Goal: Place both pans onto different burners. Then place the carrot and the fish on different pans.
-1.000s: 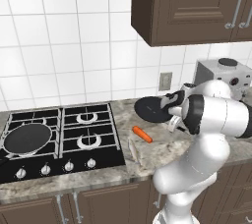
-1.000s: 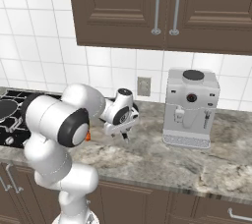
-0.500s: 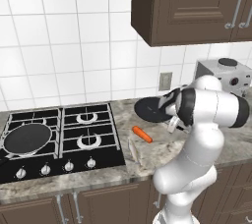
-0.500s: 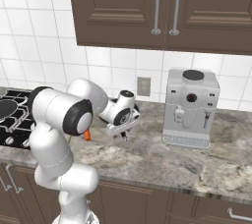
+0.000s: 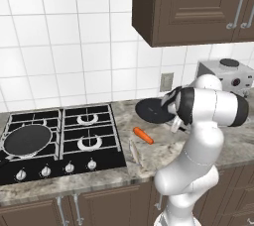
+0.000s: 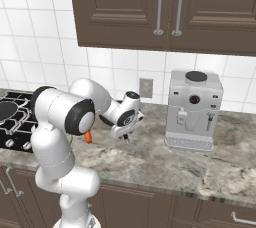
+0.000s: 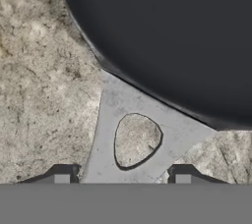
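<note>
One black pan (image 5: 27, 141) sits on the front left burner of the cooktop (image 5: 106, 158). The other pan (image 5: 153, 110) lies on the counter to the right of the cooktop, and its dark bowl (image 7: 172, 31) also shows in the hand view. Its grey handle (image 7: 106, 134), with an oval hole, points toward my gripper (image 7: 122, 178). The gripper is open, and its fingertips (image 7: 61, 178) flank the handle's end with thin gaps. The orange carrot (image 5: 144, 135) lies in front of that pan. The pale fish (image 5: 134, 151) rests near the counter's front edge. The other burners (image 5: 89, 143) are bare.
A silver coffee machine (image 6: 193, 110) stands on the counter to the right, against the tiled wall. Dark wall cabinets (image 6: 160, 12) hang above it. My white forearm (image 5: 213, 107) hides the pan's handle in the left base view. Bare granite (image 6: 165, 164) lies right of my gripper.
My arm's elbow has swung round while the hand stays low at the pan's handle on the counter. Pans, carrot and fish have not moved.
</note>
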